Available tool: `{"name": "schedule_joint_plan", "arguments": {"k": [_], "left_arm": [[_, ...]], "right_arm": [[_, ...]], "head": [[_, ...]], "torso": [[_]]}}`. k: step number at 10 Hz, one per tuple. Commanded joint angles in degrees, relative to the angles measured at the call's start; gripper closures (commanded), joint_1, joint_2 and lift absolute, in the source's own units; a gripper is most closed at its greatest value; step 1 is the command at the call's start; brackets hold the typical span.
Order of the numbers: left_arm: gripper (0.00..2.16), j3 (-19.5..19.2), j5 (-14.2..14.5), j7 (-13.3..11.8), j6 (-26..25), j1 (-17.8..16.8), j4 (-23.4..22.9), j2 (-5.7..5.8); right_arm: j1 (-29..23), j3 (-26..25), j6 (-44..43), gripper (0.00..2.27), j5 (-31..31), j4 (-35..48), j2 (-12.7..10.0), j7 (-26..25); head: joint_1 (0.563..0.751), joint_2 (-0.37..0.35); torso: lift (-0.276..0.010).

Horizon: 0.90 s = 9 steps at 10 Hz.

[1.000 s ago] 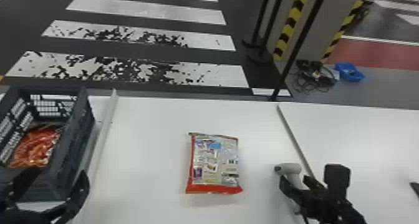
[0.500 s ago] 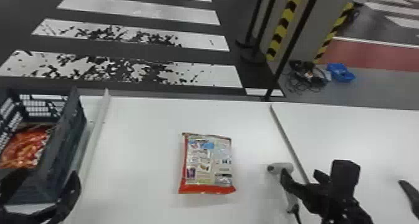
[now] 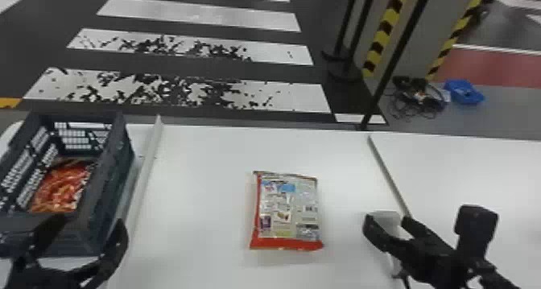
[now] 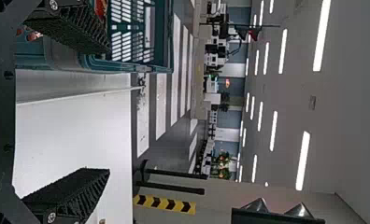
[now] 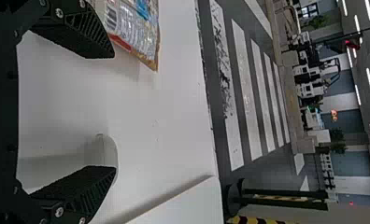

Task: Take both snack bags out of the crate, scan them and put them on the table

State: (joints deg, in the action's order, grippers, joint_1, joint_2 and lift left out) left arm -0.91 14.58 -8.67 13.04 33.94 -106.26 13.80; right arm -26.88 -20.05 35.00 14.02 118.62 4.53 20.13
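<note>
My parted right jaws seemingly straddle the scanner (image 3: 385, 216); my left jaws, also parted, are well left of it.

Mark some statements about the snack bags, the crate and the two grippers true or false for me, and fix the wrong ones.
1. A snack bag is on the white table. True.
2. That bag is standing upright. False: it lies flat.
3. The crate is to the robot's left of that bag. True.
4. The crate is empty. False: a second bag, red and orange, is inside.
5. The left gripper and the right gripper are both open. True.
6. The right gripper is clamped on the second bag. False: that bag lies in the crate, over by the left gripper.
</note>
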Motion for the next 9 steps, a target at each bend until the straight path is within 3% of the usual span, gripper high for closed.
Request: {"name": "schedule_joint_plan", "arguments": {"k": [1,5,9], "left_arm": [[0.09,-0.06,0.01,-0.03,0.0,0.07,0.09,0.0],[0.09,-0.06,0.01,0.06,0.0,-0.19,0.35,0.0],[0.09,-0.06,0.1,-0.03,0.0,-0.19,0.53,0.18]], "right_arm": [[0.16,1.33,2.4,0.14,1.36,0.29,-0.05,1.66],[3.41,4.93,9.26,0.15,1.54,-2.96,0.3,6.94],[7.72,7.66,8.73,0.15,1.98,-9.99,0.48,11.95]], "head": [[0.695,-0.119],[0.695,-0.033],[0.695,0.032]], "torso": [[-0.092],[-0.092],[-0.092]]}}
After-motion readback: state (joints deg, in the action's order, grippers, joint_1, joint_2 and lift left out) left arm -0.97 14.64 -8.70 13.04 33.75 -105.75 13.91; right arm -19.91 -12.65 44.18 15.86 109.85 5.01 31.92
